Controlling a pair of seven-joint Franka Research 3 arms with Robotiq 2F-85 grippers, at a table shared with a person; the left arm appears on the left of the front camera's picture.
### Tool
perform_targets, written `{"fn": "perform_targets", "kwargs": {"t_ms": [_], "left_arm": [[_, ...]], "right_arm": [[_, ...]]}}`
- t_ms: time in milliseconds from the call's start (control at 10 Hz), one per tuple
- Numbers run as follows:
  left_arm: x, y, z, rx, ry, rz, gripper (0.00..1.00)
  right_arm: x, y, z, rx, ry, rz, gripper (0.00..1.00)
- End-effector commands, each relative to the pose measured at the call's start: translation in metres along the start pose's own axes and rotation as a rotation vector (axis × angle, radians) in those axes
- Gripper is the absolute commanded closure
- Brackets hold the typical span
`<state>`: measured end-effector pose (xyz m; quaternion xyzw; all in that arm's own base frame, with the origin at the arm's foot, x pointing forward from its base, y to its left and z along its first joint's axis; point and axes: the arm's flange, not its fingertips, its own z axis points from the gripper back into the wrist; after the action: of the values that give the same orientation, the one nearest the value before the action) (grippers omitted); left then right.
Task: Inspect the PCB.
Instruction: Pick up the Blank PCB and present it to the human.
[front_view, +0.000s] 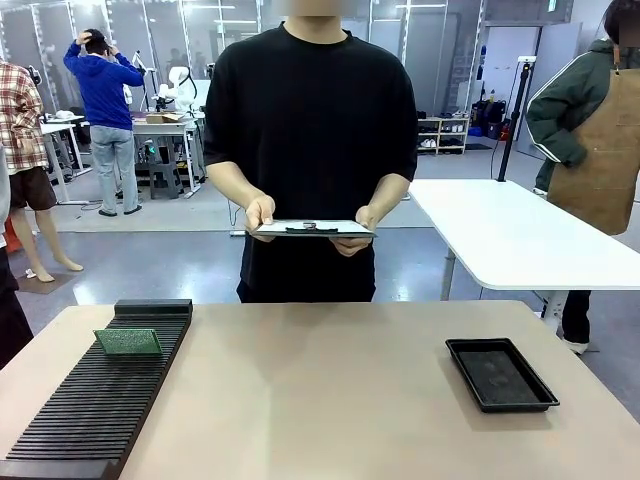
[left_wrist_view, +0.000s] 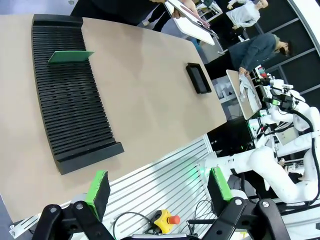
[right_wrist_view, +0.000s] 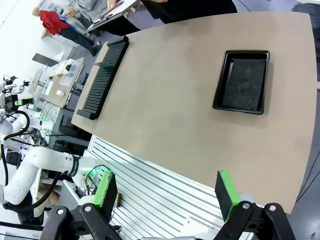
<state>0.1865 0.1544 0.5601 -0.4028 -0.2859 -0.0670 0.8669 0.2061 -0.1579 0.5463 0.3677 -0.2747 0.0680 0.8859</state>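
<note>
— Left gripper (left_wrist_view: 159, 187) hangs off my edge of the table (left_wrist_view: 150, 110), green pads spread wide with nothing between them. Right gripper (right_wrist_view: 166, 192) looks just the same from its own wrist camera: jaws wide apart, gripping nothing.

— And the PCB?

— I see the PCB (front_view: 128, 342) standing on its long edge in a slot of the black slotted rack (front_view: 95, 410), near the rack's far end, green face toward me. That's on my left side of the table. From the left wrist it's a thin green strip (left_wrist_view: 70, 56) lying across the ribs. Both grippers are well apart from it.

— What's around it?

— The rack (left_wrist_view: 75, 115) runs from my near left corner toward the far edge. Well apart, on my right side, a shallow black tray (front_view: 455, 349) lies flat on the table, and the right wrist looks down on it (right_wrist_view: 220, 80). Beyond the far edge a person (front_view: 310, 130) in a black top holds a clipboard (front_view: 340, 230) level at waist height. Something small and dark sits on it, and I can't tell what
</note>
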Motion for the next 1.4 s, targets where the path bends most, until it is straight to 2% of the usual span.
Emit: {"fn": "perform_targets", "kwargs": {"t_ms": [0, 100, 200, 400, 700, 900, 1100, 1300], "left_arm": [[0.0, 0.0, 0.0, 0.0, 0.0, 0.0, 0.0], [0.007, -0.027, -0.004, 0.045, 0.041, -0.134, 0.0], [0.022, -0.051, -0.021, 0.149, 0.13, -0.27, 0.0], [0.055, -0.083, -0.075, 0.316, 0.299, -0.517, 0.0], [0.074, -0.076, -0.152, 0.467, 0.494, -0.896, 0.0], [0.069, -0.058, -0.195, 0.425, 0.552, -1.025, 0.0], [0.071, -0.048, -0.208, 0.453, 0.548, -1.023, 0.0], [0.071, -0.049, -0.2, 0.41, 0.535, -1.014, 0.0]], "right_arm": [[0.0, 0.001, 0.0, 0.005, 0.0, 0.006, 0.0], [0.0, 0.001, 0.0, 0.005, 0.0, 0.006, 0.0], [0.0, 0.001, 0.0, 0.005, 0.0, 0.006, 0.0], [0.0, 0.001, 0.0, 0.005, 0.0, 0.006, 0.0], [0.0, 0.001, 0.0, 0.005, 0.0, 0.006, 0.0], [0.0, 0.001, 0.0, 0.005, 0.0, 0.006, 0.0], [0.0, 0.001, 0.0, 0.005, 0.0, 0.006, 0.0], [0.0, 0.001, 0.0, 0.005, 0.0, 0.006, 0.0]]}}
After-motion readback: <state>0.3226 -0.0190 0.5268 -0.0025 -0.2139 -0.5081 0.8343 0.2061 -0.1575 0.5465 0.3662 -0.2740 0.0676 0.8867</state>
